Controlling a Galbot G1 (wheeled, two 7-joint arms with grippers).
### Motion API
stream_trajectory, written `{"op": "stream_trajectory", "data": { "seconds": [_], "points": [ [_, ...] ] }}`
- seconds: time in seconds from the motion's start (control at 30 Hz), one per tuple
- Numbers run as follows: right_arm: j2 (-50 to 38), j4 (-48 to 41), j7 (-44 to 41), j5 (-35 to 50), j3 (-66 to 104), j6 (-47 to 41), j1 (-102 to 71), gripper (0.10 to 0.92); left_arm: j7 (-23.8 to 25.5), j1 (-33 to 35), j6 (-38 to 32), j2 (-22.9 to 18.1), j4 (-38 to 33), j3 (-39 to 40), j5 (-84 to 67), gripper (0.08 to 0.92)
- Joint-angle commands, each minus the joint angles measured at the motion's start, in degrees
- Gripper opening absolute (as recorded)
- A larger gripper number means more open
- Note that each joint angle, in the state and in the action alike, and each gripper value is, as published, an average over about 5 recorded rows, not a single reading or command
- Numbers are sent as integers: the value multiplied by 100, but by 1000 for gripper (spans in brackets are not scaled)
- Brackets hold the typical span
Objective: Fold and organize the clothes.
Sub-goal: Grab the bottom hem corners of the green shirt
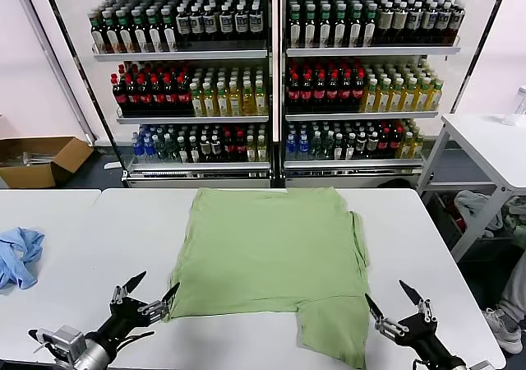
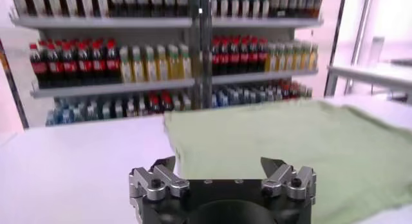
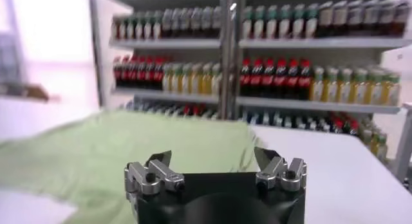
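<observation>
The light green shirt [image 1: 275,255] lies flat on the white table [image 1: 74,247], partly folded, with one flap reaching down toward the front edge at the right. Its collar, buttons and chest print are hidden. My left gripper [image 1: 149,292] is open and empty, just left of the shirt's front left corner. My right gripper [image 1: 393,304] is open and empty, just right of the lower flap. The left wrist view shows the shirt [image 2: 290,141] ahead of the open left gripper [image 2: 222,166]. The right wrist view shows the shirt [image 3: 116,148] ahead of the open right gripper [image 3: 214,159].
A crumpled blue cloth [image 1: 18,255] lies at the table's left edge. Shelves of bottles [image 1: 271,66] stand behind the table. A cardboard box [image 1: 41,158] sits on the floor at left. Another white table [image 1: 493,144] stands at right.
</observation>
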Motion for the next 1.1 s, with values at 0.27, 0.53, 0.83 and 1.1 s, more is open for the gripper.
{"op": "stream_trajectory", "data": {
  "seconds": [0.27, 0.53, 0.83, 1.1],
  "points": [
    [-378, 124, -22, -763, -695, -358, -379, 823, -355, -130, 330, 432, 415, 565, 147, 823],
    [-293, 54, 34, -829, -793, -325, -443, 823, -444, -128, 413, 308, 478, 758, 162, 823],
    [-272, -217, 101, -940, -872, -219, -408, 654, -381, -159, 461, 249, 585, 894, 272, 823],
    [-246, -214, 121, -904, -918, -183, -384, 429, -276, -177, 437, 245, 615, 940, 331, 706]
  ]
}}
